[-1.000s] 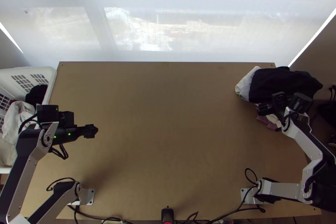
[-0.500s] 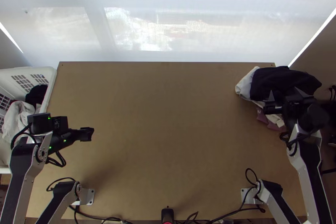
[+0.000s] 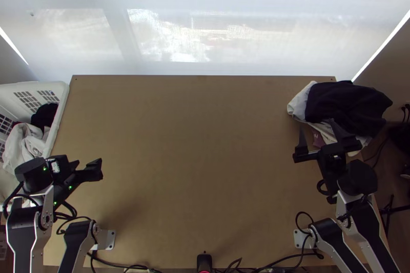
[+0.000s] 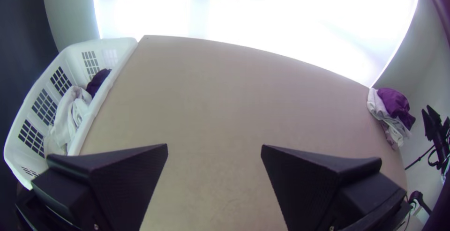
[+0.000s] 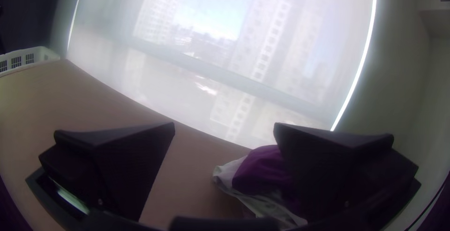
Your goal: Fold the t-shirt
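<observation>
Standing at the left edge of the frame, a white plastic basket with slotted walls [image 3: 62,104] holds a rumpled white cloth [image 3: 23,145] and a dark cloth [image 3: 45,115]. At lower left, the left gripper [image 3: 98,169], black and wide-fingered, has its fingers apart above the light wooden counter [image 3: 195,145]. Toward the right, the right gripper [image 3: 316,124], equally black and flat-fingered, also spreads its fingers, near a soft heap of white, dark and mauve cloths [image 3: 346,101]. That heap lies at the counter's far right, dark fabric bunched on top. Which cloth is the t-shirt, in heap or basket, I cannot tell.
</observation>
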Robot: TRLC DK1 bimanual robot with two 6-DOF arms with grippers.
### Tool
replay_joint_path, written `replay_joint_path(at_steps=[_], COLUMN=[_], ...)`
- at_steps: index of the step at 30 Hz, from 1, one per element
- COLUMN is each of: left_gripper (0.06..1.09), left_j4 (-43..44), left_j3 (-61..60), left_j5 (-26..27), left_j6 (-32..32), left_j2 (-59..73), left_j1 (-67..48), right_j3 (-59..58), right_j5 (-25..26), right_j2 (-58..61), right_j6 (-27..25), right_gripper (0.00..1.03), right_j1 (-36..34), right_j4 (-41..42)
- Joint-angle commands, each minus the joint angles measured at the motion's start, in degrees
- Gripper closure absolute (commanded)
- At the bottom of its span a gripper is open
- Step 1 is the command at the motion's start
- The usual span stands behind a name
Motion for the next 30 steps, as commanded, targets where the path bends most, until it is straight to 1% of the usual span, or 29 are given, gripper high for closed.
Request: replay_joint_path(at_steps=[1, 4, 7, 11, 13, 14, 15, 21, 24, 27, 28, 29, 30], left_gripper=[0.11, 0.11, 0.11, 0.11, 0.11, 0.11, 0.11, 0.11, 0.11, 0.11, 0.11, 0.11, 0.11], left_j4=[-1.32, -2.03, -2.2, -0.71, 0.26, 1.23, 2.63, 15.64, 19.68, 22.67, 23.55, 25.48, 25.4], left_j3=[-1.29, -2.0, -3.67, -4.19, -4.55, -5.16, -5.95, -10.79, -15.44, -21.42, -22.91, -23.97, -24.5], left_j5=[-2.33, -2.77, -3.92, -4.18, -4.18, -4.27, -4.44, -4.36, -4.36, -4.44, -4.62, -4.97, -5.06], left_j6=[1.03, 1.47, 2.7, 4.28, 5.34, 6.22, 7.01, 10.0, 10.61, 11.32, 11.23, 10.61, 8.24], left_j2=[-6.79, -9.86, -14.17, -17.6, -17.6, -17.77, -18.21, -19.36, -20.32, -24.98, -27.27, -27.53, -27.09], left_j1=[1.06, 1.14, 1.58, 3.69, 4.22, 4.48, 5.19, 7.56, 7.56, 7.82, 8.0, 8.18, 8.18], right_j3=[-2.85, -4.87, -9.62, -17.71, -20.61, -21.84, -22.1, -22.1, -22.1, -22.1, -22.1, -22.1, -22.1], right_j5=[2.31, 2.31, 2.22, 2.22, 2.22, 2.22, 2.14, 2.14, 2.05, 2.22, 2.22, 2.22, 2.22], right_j2=[-3.43, -5.46, -8.71, -17.32, -22.77, -26.81, -30.33, -29.98, -30.07, -30.07, -29.98, -30.07, -29.98], right_j6=[1.12, 0.86, 0.33, -1.87, -1.52, -0.2, 2.09, 4.64, 5.95, 13.07, 14.04, 15.18, 17.2], right_gripper=[0.05, 0.05, 0.05, 0.05, 0.05, 0.05, 0.05, 0.05, 0.05, 0.05, 0.05, 0.05, 0.05], right_j1=[5.24, 5.24, 6.21, 7.17, 7.35, 7.35, 7.35, 7.97, 8.49, 8.76, 8.41, 8.14, 7.97], right_j4=[-0.53, -0.53, -0.88, -0.53, -1.67, -2.64, -5.89, -10.46, -10.2, -11.69, -11.69, -11.51, -12.04])
